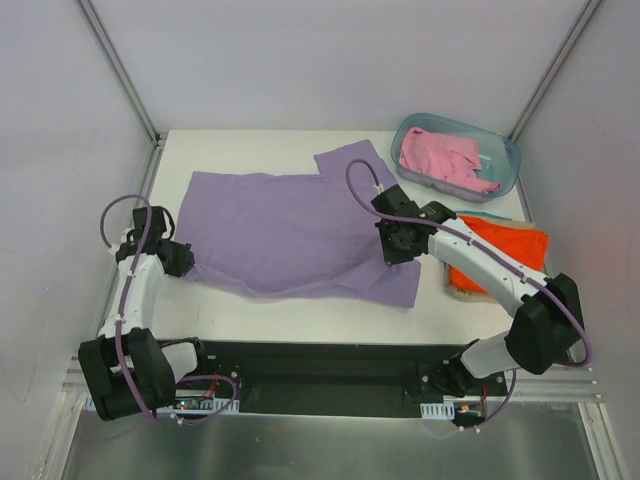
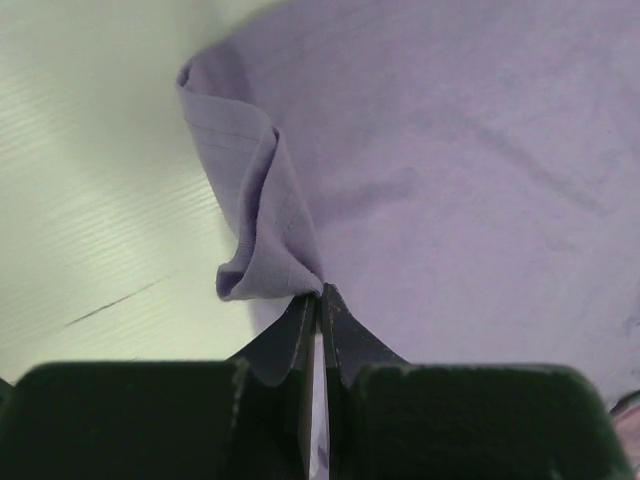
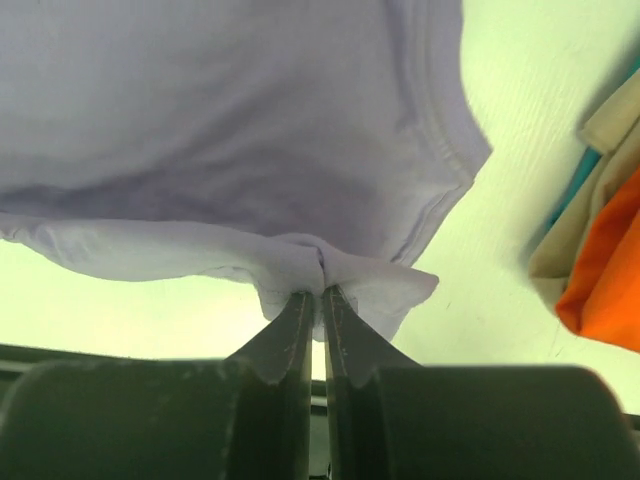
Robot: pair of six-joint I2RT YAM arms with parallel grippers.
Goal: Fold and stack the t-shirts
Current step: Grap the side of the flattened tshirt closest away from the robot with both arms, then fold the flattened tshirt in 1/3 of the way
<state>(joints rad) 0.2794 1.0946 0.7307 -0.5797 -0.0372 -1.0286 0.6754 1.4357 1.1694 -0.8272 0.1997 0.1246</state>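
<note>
The lavender t-shirt lies spread over the middle of the bench, a soft, pale purple cloth with shallow wrinkles. Its broad body reaches toward the left edge, one sleeve points at the far edge, and a corner hangs down toward the near edge. At its left side the cloth curls up into a small rolled fold. There the left gripper has its fingers pressed together on the fabric's edge. On the shirt's right side the right gripper is likewise pinched tight on a gathered bit of cloth. From the right wrist view a double-stitched hem shows curving away just above the pinch, with the fabric raised off the surface. Near the right edge of the bench an orange t-shirt lies folded on a tan layer, with a sliver of teal t-shirt showing beside it. In the far right corner a translucent blue-green tub holds a crumpled pink t-shirt.
</note>
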